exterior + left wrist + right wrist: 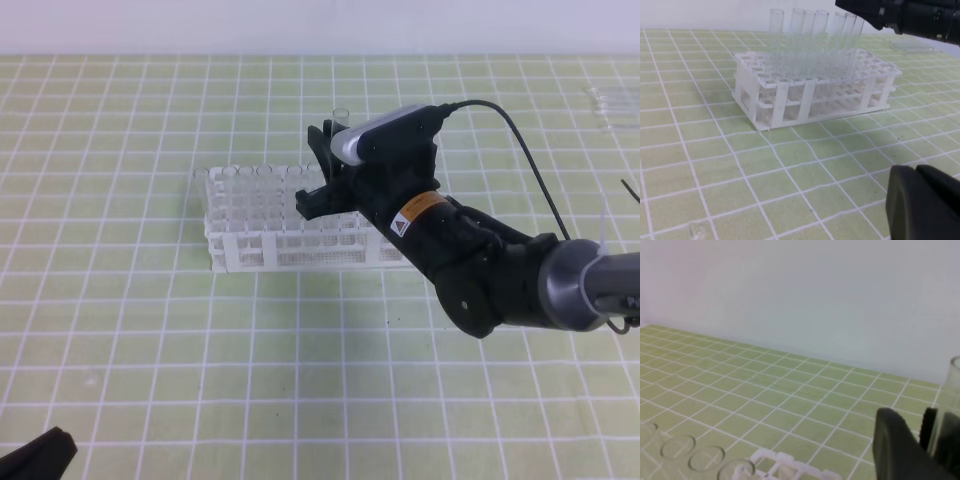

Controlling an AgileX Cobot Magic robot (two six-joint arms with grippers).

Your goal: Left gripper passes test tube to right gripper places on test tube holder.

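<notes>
The right gripper [325,165] hangs over the middle of the test tube holder [250,245], its black jaws pinching a clear test tube [339,116] whose open rim sticks up above them. In the right wrist view we see that tube [951,405] upright at the right edge, just beside a black finger [900,450]; below, tube mouths and a bit of white lattice [785,465] show at the bottom edge. Whether the tube's lower end has entered a hole we cannot tell, since the arm hides it.

The holder stands on the green-gridded counter [150,340], long side toward us in the high view. From the left wrist view we count several other glass tubes [805,35] standing upright in its rear rows, with the right arm [910,17] dark across the top right corner.

The left gripper [35,458] sits low at the bottom left corner of the high view, well apart from the holder. Only one black part of it [922,205] shows in its own camera, so we cannot tell whether it is spread or pressed together. A few spare tubes [615,103] lie at the far right of the counter.
</notes>
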